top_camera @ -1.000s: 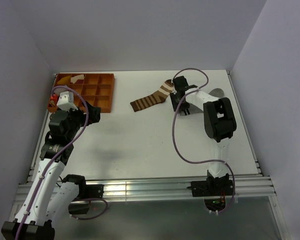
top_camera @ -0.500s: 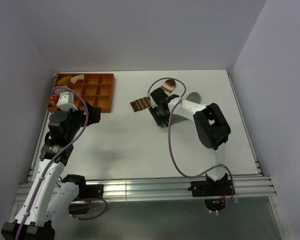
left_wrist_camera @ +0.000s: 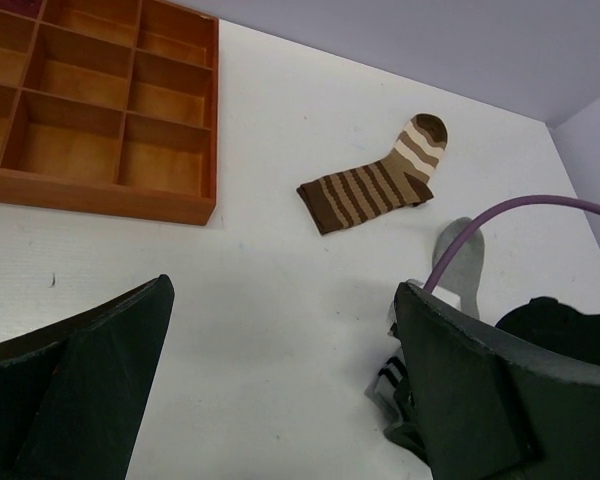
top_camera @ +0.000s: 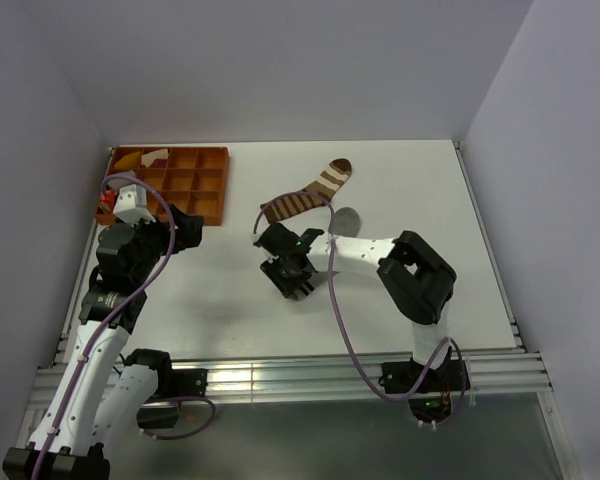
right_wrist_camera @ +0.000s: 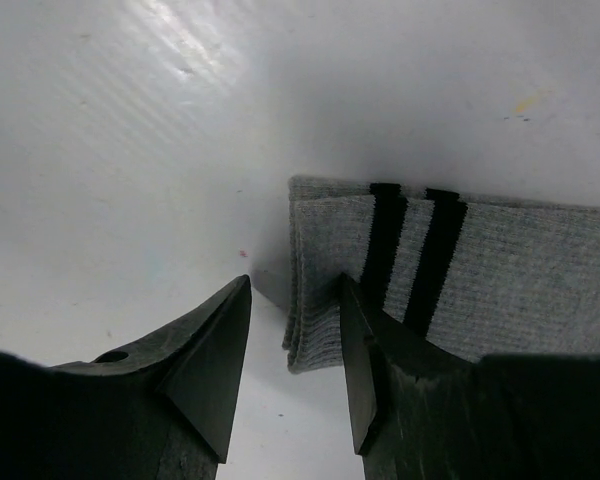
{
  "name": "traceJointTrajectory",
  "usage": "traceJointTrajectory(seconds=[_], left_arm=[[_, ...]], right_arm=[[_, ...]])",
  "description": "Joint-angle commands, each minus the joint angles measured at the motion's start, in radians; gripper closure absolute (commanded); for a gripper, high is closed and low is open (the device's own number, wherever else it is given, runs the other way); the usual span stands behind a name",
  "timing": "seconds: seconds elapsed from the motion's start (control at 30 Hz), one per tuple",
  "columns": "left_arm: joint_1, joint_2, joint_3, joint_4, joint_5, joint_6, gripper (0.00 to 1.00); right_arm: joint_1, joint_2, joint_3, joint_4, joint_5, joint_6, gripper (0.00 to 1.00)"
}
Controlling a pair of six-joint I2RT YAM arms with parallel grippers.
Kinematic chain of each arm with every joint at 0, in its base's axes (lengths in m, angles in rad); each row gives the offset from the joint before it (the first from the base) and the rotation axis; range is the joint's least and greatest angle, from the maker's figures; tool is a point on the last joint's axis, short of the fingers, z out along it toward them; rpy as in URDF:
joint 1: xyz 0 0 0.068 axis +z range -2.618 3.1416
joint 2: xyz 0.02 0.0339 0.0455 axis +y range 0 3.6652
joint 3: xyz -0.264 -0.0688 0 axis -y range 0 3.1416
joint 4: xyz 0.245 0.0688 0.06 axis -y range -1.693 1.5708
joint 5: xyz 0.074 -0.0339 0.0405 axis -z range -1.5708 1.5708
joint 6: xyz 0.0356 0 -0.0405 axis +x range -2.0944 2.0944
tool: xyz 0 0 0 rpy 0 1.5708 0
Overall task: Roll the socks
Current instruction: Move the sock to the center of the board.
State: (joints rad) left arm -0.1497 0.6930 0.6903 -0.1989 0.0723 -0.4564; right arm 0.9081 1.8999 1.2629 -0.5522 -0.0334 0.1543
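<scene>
Left claw [left_wrist_camera: 282, 300]: stood spread wide, holding nothing.
Right claw [right_wrist_camera: 295, 290]: stood parted at the cuff edge of the grey sock [right_wrist_camera: 520, 270], not pinching.
Brown sock [top_camera: 305, 195]: lay flat, upper centre of frame.

White table [top_camera: 230, 300], pale lilac walls [top_camera: 280, 70], aluminium rails [top_camera: 300, 377] along near edge

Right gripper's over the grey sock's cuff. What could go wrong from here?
1. Only the cuff's corner of the grey sock sits between the fingers of the right gripper. Closing may catch just an edge, which could slip out.
2. The brown striped sock lies apart from the grey one, so the pair may not get rolled together.
3. The purple cable arcs over the grey sock and could snag the fabric.
</scene>
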Motion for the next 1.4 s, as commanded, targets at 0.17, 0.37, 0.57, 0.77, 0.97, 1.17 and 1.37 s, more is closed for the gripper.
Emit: traceJointTrajectory(seconds=[0.17,0.37,0.57,0.77,0.97,1.17,1.37], left_arm=[[-0.008,0.0,-0.044,0.024,0.058,-0.159,0.01],[-0.008,-0.018,-0.072,0.01,0.049,-0.185,0.0],[-0.008,-0.013,-0.08,0.035,0.061,-0.183,0.0],[-0.01,0.011,-0.081,0.038,0.081,-0.182,0.01],[-0.008,0.019,-0.084,0.041,0.087,-0.185,0.0],[-0.008,0.031,-0.081,0.044,0.092,-0.182,0.01],[-0.01,0.043,-0.075,0.056,0.106,-0.185,0.0]], right_arm=[[0.055,-0.107,0.084,-0.04,0.058,0.025,0.51],[0.087,-0.272,-0.086,0.122,0.119,0.019,0.46],[0.087,-0.318,-0.252,0.285,0.157,-0.019,0.48],[0.087,-0.325,-0.359,0.432,0.148,-0.039,0.5],[0.084,-0.291,-0.355,0.466,0.119,-0.07,0.5],[-0.004,-0.349,-0.35,0.442,0.125,-0.05,0.5],[-0.149,-0.335,-0.306,0.384,0.15,-0.027,0.44]])
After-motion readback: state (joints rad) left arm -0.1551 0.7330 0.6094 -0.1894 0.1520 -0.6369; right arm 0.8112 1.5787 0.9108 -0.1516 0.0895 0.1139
